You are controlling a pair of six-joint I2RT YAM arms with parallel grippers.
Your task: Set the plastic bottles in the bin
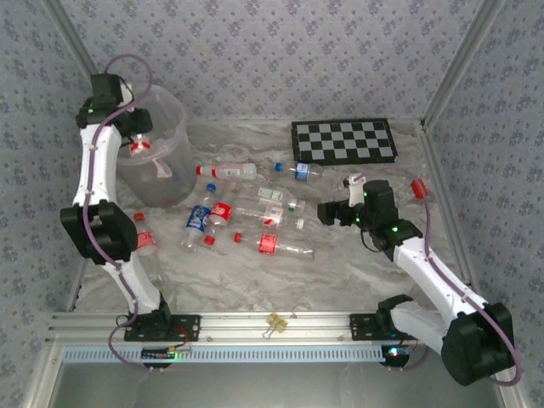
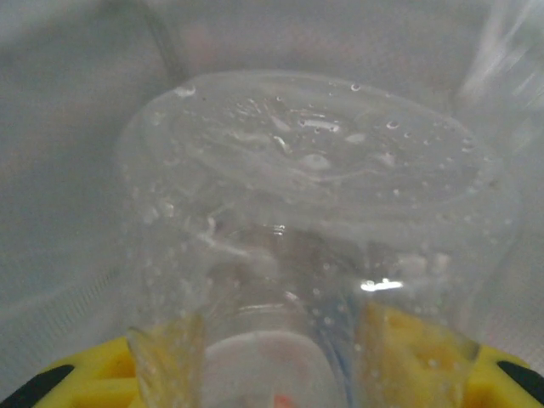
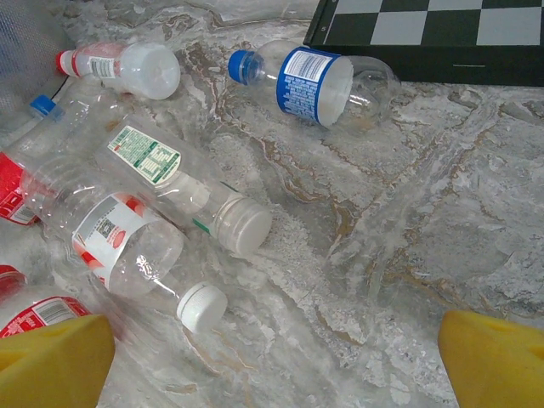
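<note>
Clear bottle (image 2: pixel 323 195) right up at the lens, and it was clamped between the yellow fingers (image 2: pixel 412 357) of the left end effector (image 2: pixel 289 361)! It hung at the mouth of the bin (image 1: pixel 177 149), which stood far left on the tabletop (image 1: pixel 357 272). Checkerboard (image 1: pixel 344 140) lay at the back. Right end effector (image 3: pixel 272 365) gaped wide, holding nothing, low above the loose bottles (image 1: pixel 270 245) strewn mid-tabletop. One blue-labelled bottle (image 3: pixel 319 81) lay just beside the checkerboard.

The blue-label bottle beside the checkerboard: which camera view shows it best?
The right wrist view. There the blue-label bottle lies close and large beside the checkerboard, its blue cap, printed label and clear body all plain. In the top external view the same bottle is small, its cap and label just blue marks.
</note>
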